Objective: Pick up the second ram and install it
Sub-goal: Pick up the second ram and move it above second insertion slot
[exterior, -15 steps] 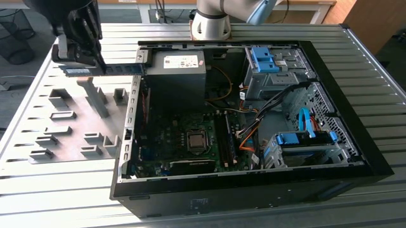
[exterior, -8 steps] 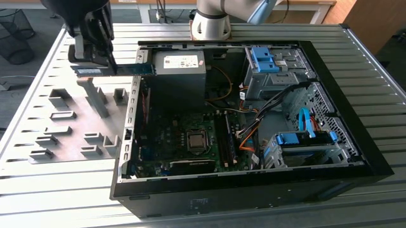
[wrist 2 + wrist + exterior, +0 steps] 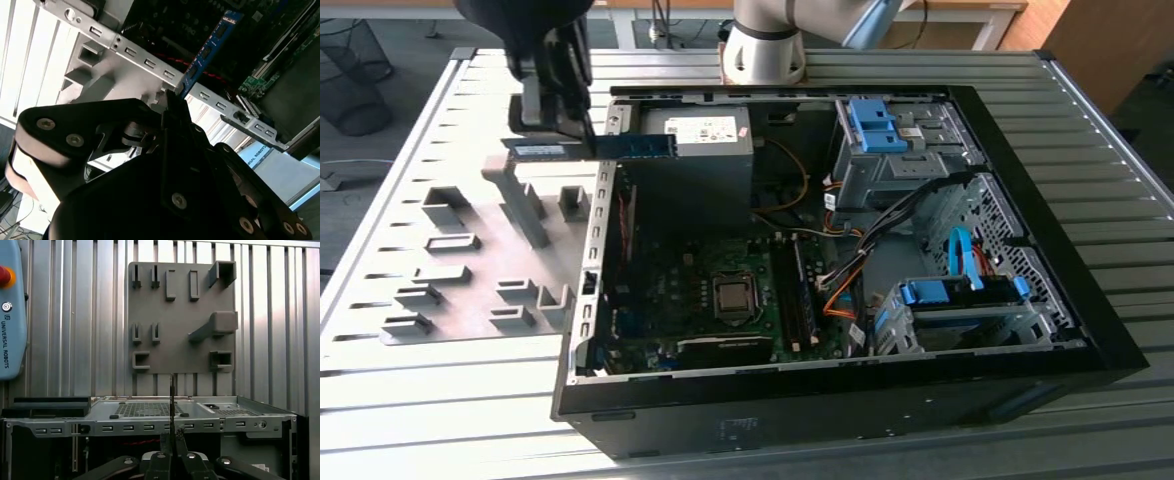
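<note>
In the exterior view the tool (image 3: 564, 135) is closed on the second ram (image 3: 634, 146) near the strip's middle. The strip's long axis runs level through the tool and over the wall of the open computer case (image 3: 854, 395), beside the grey fixture plate (image 3: 467, 250) on the ribbed surface (image 3: 440, 400). The black memory slots (image 3: 797, 290) lie well apart from it, lower in the case and toward the exterior view's right; I cannot tell whether any slot is filled

In the second wrist view the ram (image 3: 207, 47) reaches straight out from the tool (image 3: 172, 102), past the perforated case wall (image 3: 150, 62); the tool's body hides the gripped part

In the first wrist view the ram (image 3: 171, 395) is edge-on, a thin line rising from the tool (image 3: 173, 437), its chips and label hidden
</note>
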You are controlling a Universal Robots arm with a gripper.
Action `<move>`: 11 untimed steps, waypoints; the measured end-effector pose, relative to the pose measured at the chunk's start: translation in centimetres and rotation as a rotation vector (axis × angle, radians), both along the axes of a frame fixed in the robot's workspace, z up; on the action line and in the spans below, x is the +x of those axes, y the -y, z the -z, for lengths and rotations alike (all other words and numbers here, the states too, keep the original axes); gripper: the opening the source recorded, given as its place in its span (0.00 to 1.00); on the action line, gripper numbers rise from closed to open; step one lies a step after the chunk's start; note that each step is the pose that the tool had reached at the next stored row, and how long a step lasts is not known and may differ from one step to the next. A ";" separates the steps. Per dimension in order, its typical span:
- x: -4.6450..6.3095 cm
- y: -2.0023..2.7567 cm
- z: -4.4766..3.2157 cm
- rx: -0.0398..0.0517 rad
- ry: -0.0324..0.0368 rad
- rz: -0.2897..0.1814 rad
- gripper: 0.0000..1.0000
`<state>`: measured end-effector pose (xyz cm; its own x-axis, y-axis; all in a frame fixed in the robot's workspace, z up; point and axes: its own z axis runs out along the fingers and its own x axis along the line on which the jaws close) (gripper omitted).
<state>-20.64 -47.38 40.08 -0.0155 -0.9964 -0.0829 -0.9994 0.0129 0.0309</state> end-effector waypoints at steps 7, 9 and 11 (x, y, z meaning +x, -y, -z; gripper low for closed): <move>1.1 0.00 0.10 0.0000 0.0000 0.000 0.14; 1.1 0.00 0.10 -0.0001 -0.0001 0.000 0.14; 1.2 0.00 0.12 0.0000 0.0000 0.000 0.14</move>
